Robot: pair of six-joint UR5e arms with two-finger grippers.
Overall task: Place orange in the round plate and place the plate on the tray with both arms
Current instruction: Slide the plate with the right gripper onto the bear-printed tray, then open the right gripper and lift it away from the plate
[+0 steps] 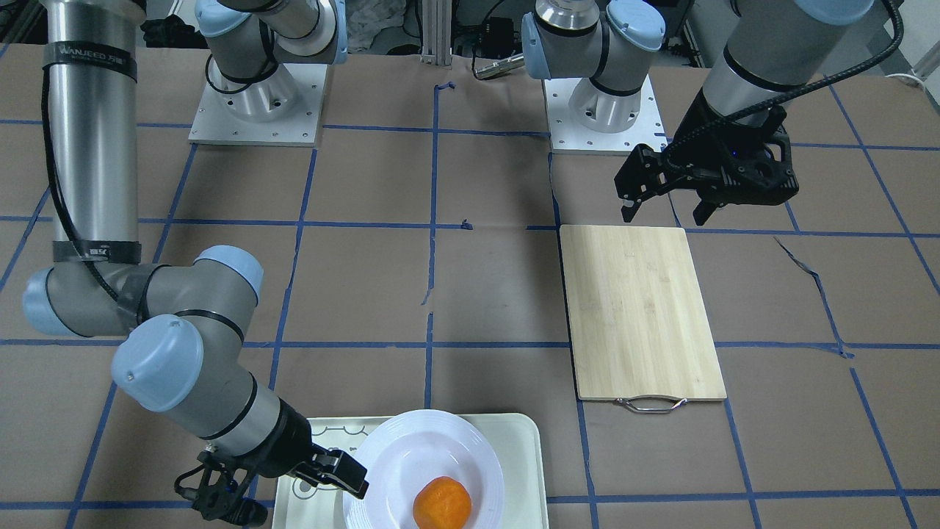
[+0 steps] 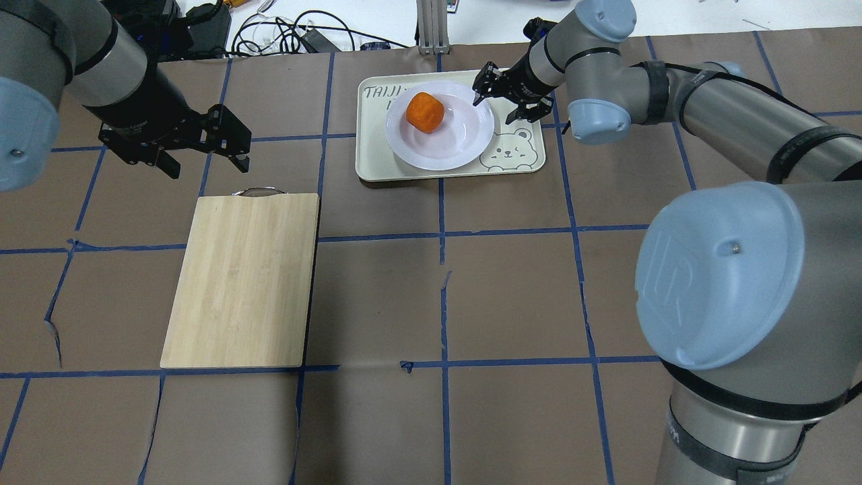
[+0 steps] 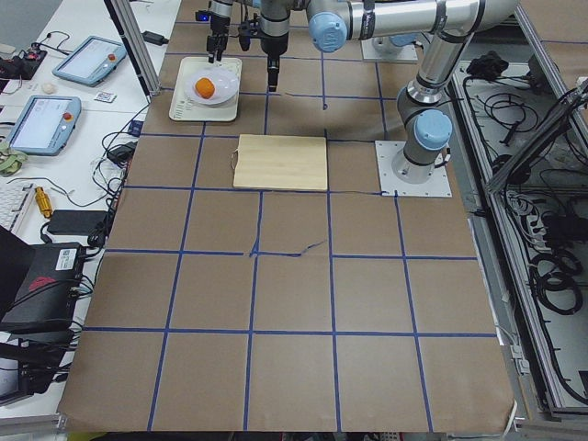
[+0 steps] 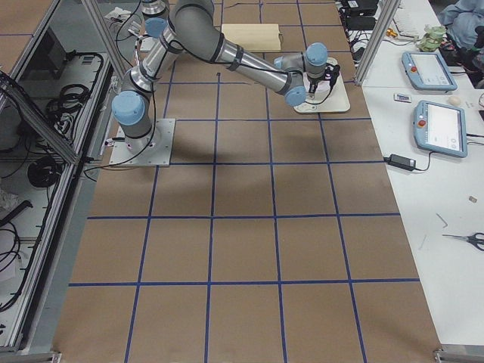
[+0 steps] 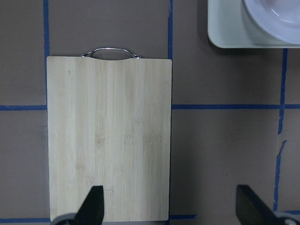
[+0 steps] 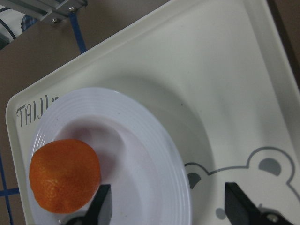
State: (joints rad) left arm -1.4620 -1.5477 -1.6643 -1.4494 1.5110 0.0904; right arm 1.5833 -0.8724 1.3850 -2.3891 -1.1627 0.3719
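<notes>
- Orange-bright and dimpled, the orange (image 2: 425, 112) sits in the sunken centre of the round plate (image 2: 465, 149), toward 10 o'clock in the overhead view.
- Glossy white with a ridged rim, the plate rests on the mint-cream tray (image 2: 377, 165), whose grey bear face (image 2: 506, 151) fills the 4 o'clock corner.
- My right pincer (image 2: 495, 108) hangs at the plate's 2 o'clock rim, fingers spread wide, gripping nothing.
- My left pincer (image 2: 207, 167) is likewise wide apart and empty, over the 12 o'clock end of the bamboo cutting board (image 2: 242, 279).
</notes>
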